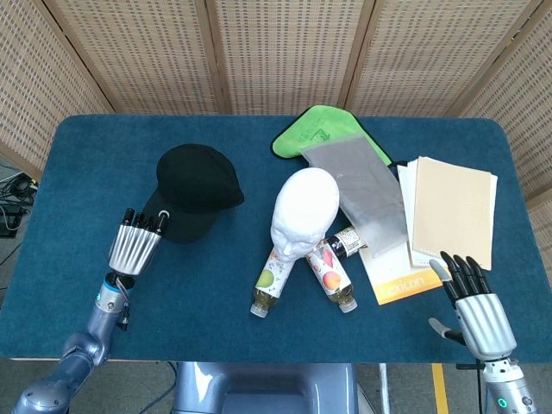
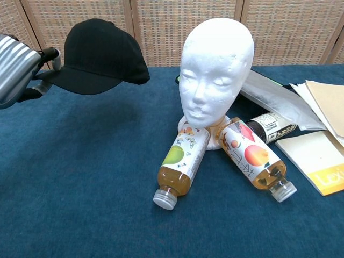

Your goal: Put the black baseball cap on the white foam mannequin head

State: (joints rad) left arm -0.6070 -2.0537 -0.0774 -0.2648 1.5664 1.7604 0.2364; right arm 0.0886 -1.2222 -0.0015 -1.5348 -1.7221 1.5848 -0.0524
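Observation:
The black baseball cap (image 1: 193, 188) (image 2: 98, 55) hangs in the air to the left of the white foam mannequin head (image 1: 303, 210) (image 2: 215, 69). My left hand (image 1: 135, 243) (image 2: 16, 69) pinches its brim from the left, and the crown points toward the mannequin. The mannequin stands upright mid-table, facing the front edge. My right hand (image 1: 477, 312) rests at the front right with fingers spread and nothing in it; the chest view does not show it.
Three bottles (image 1: 271, 282) (image 2: 250, 158) lie around the mannequin's base. Behind it lie a green cloth (image 1: 321, 131) and a grey plastic bag (image 1: 364, 197). Papers and a booklet (image 1: 452, 210) cover the right side of the blue table (image 1: 86, 172).

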